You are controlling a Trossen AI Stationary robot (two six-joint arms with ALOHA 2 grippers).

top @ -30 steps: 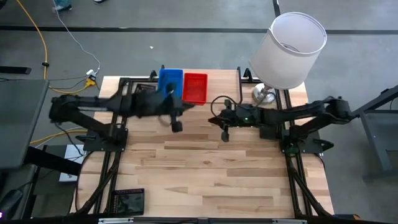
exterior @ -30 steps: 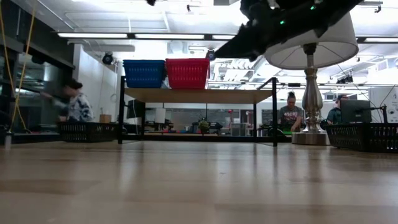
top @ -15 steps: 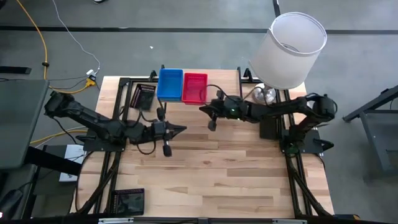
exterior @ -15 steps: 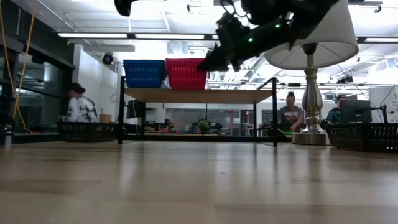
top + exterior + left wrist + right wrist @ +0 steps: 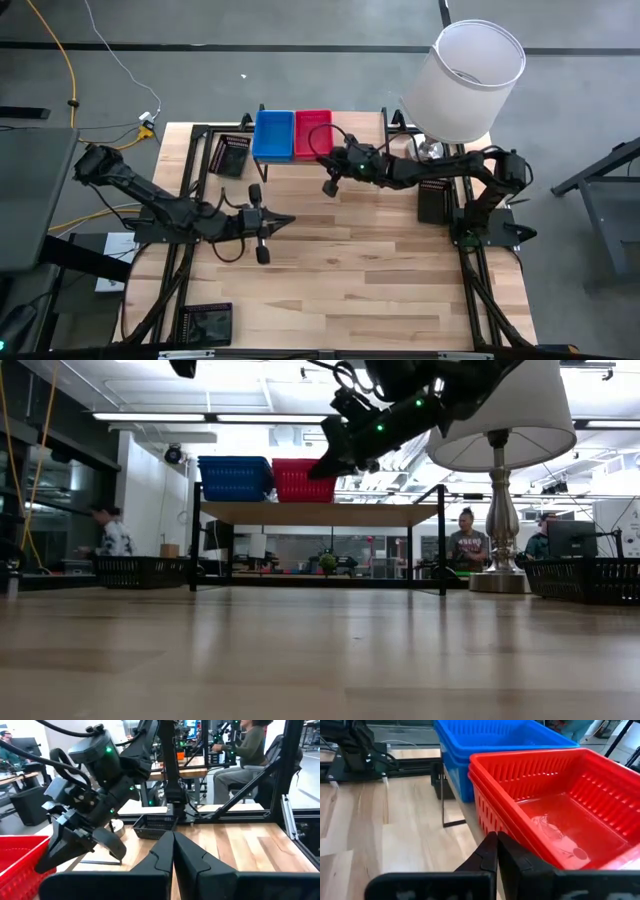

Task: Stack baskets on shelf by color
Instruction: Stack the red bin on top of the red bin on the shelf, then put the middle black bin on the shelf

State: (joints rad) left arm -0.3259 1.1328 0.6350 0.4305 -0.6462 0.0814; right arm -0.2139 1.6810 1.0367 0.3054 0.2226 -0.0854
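Two basket stacks stand side by side on the shelf [image 5: 320, 513] at the table's far edge: a blue stack [image 5: 273, 135] and a red stack [image 5: 312, 128]. My right gripper [image 5: 495, 838] is shut, slanting slightly down, with its tips at the red stack's near end. My left gripper [image 5: 286, 219] is shut and empty. It points level toward the table's right, over the table's middle, well clear of the shelf. Single black baskets lie on the table at far left [image 5: 232, 156], at right [image 5: 436, 201] and at near left [image 5: 205, 322]. My right gripper's shut fingertips [image 5: 490, 845] stand against the near end wall [image 5: 492, 815] of the red stack, low down, coming from the table's near right side. The fingers themselves hide the exact spot, so I cannot tell for certain that they touch. The stack rests flat on the shelf.
A lamp with a wide white shade [image 5: 465, 80] stands at the far right corner, above my right arm. The shelf's thin black legs [image 5: 441, 540] stand on the table. Bare wood lies across the table's middle and near half. People sit beyond the table.
My left gripper has drawn back from the blue stack toward the table's near edge and sunk. My right gripper has gone toward the far left, up to the red stack. The red stack has slid toward the far edge and now sits flush with the blue one.
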